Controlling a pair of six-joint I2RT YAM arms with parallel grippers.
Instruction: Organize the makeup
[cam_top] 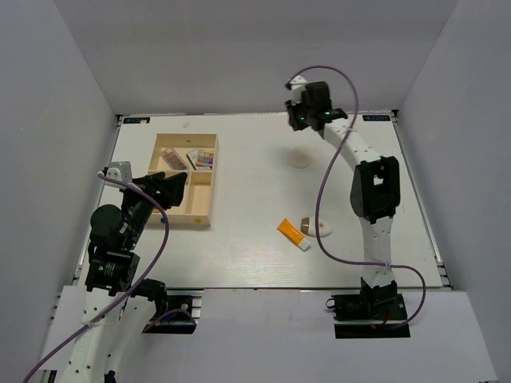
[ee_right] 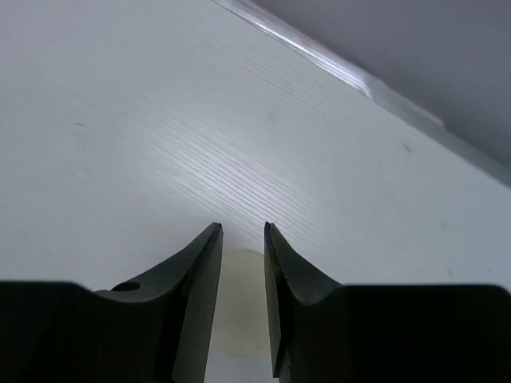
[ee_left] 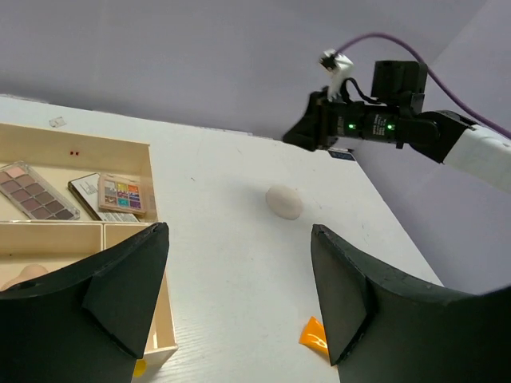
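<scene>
The makeup is half sorted: palettes [cam_top: 192, 159] lie in the box [cam_top: 184, 136] near the table's [cam_top: 239, 259] far-left corner, and your right gripper [ee_right: 243, 229], fingers narrowly apart and empty, hangs above the round sponge [cam_top: 300, 158] by the far edge, seemingly lined up to pinch it, while the left gripper [ee_left: 239, 237] hovers spread wide over the box.

It looked like a test cell in a robotics lab. A white tabletop [cam_top: 255, 152] was boxed in by plain grey panels [cam_top: 255, 56] on the left, far and right sides. Two white-and-black robot arms, the left arm [cam_top: 112, 239] and the right arm [cam_top: 371, 191], were bolted at its near edge. A loose purple cable [cam_top: 323, 199] trailed along the right arm. Small printed labels [cam_top: 136, 120] sat at the tabletop's far corners, and a metal rail [cam_top: 431, 231] ran along its right edge.
</scene>
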